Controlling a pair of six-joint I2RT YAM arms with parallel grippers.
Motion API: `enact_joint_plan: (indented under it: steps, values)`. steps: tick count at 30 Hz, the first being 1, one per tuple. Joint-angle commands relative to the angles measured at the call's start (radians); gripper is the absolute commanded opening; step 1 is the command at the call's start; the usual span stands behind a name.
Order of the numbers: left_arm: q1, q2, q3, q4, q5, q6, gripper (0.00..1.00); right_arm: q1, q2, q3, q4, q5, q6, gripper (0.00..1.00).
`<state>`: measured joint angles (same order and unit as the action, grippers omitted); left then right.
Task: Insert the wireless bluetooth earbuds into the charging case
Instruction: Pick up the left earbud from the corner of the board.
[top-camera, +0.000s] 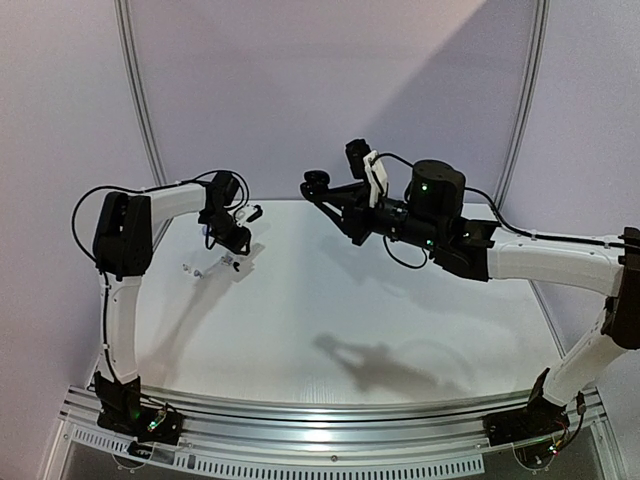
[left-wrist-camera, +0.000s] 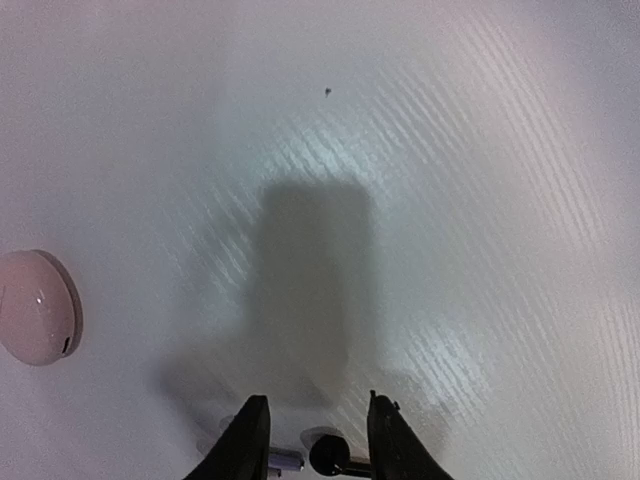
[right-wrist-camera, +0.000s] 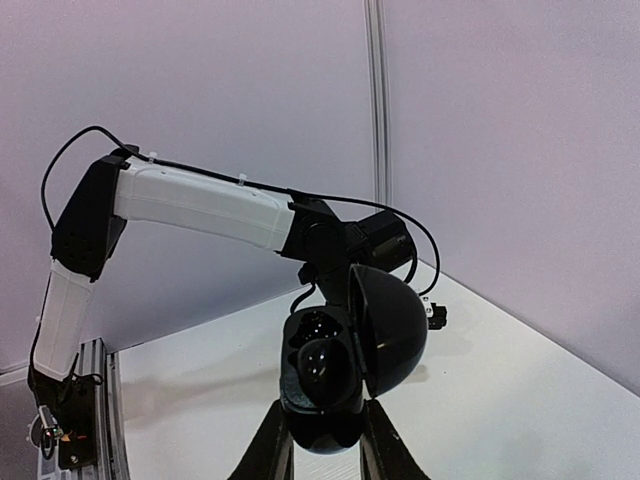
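Top view: right gripper (top-camera: 322, 194) aloft at 12 o'clock, clamped on open charging case (top-camera: 316, 181); left gripper (top-camera: 232, 245) low at 10. Left wrist: jaws narrow, flanking black earbud (left-wrist-camera: 327, 455) at 6, unclamped. Right wrist: one well (right-wrist-camera: 320, 362) seemingly filled, other empty.

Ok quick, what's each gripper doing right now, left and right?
Left gripper: open, straddling a black earbud, not pinching it yet.
Right gripper: shut on the open black charging case, held in the air.
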<state>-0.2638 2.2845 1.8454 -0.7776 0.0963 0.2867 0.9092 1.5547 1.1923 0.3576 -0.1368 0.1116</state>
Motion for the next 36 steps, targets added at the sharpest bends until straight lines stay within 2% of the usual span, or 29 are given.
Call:
enact_joint_plan:
  steps: [1, 9, 17, 32, 36]
  values:
    - [0.026, 0.009, 0.006, -0.038, 0.009, -0.001, 0.35, 0.0, 0.01, 0.026, -0.028, -0.005, -0.003, 0.0]
    - [0.025, -0.008, -0.076, -0.026, 0.015, -0.014, 0.33, 0.0, 0.014, 0.024, -0.029, -0.004, 0.0, 0.0]
    - [0.026, -0.018, -0.107, -0.016, 0.012, -0.036, 0.27, 0.0, 0.012, 0.024, -0.038, -0.001, 0.009, 0.0]
    - [0.017, -0.155, -0.265, 0.014, 0.048, -0.034, 0.28, 0.0, 0.014, 0.018, -0.04, -0.003, 0.022, 0.0]
    - [0.016, -0.151, -0.263, 0.02, 0.048, -0.035, 0.26, 0.0, 0.015, 0.02, -0.04, -0.003, 0.02, 0.0]
